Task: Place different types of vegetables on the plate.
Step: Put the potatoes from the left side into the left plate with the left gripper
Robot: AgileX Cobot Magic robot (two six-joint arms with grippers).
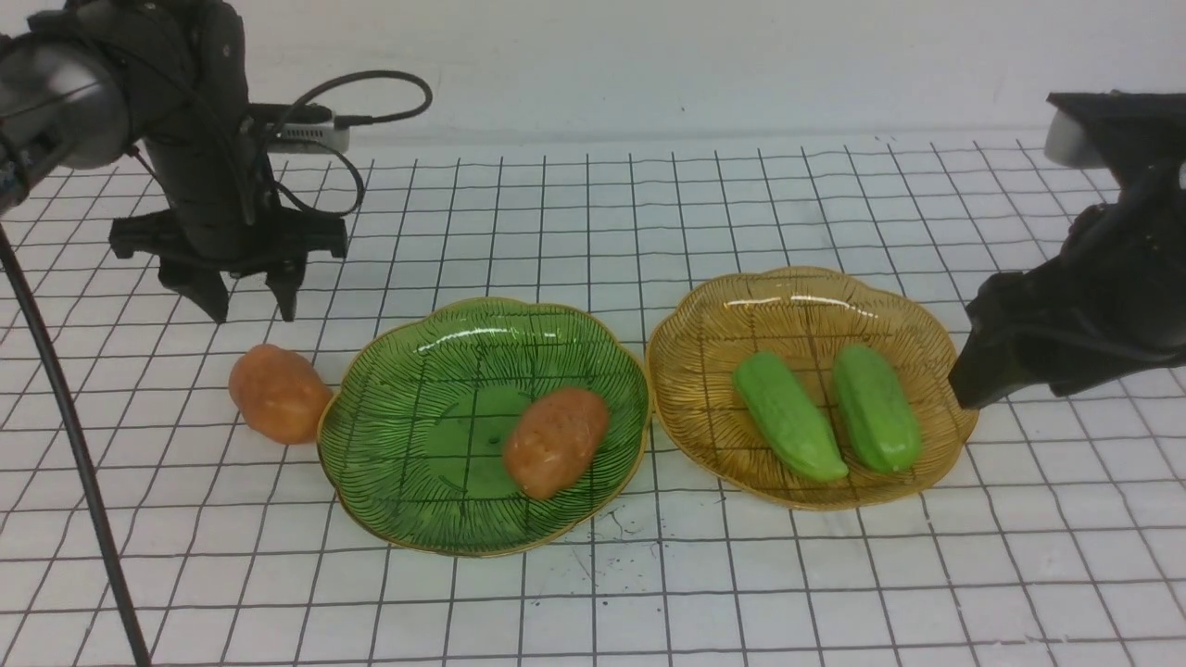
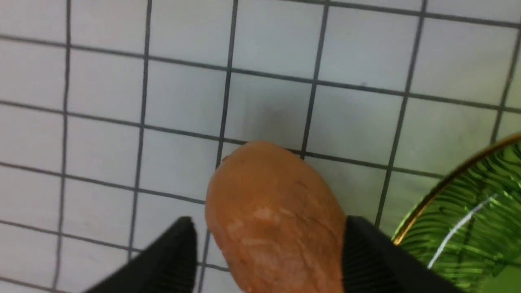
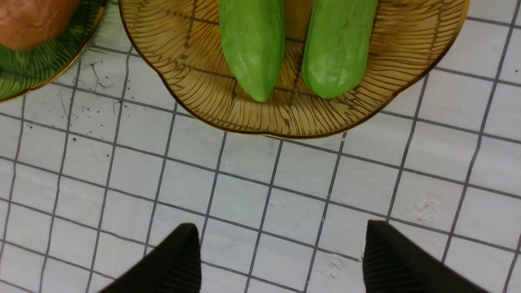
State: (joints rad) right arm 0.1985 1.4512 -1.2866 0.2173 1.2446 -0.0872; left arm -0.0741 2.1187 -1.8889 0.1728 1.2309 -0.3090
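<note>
A: Where is the orange-brown lumpy plastic potato (image 1: 278,394) found?
B: On the table (image 1: 834,574), just beside the green glass plate (image 1: 408,408), long axis angled far-left to near-right. The left end effector (image 1: 252,310) is held above it, released. The right end effector (image 3: 281,252) is likewise spread, empty.

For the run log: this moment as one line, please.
left gripper: open, above loose potato | right gripper: open, empty | green plate: second potato | amber plate: two cucumbers
</note>
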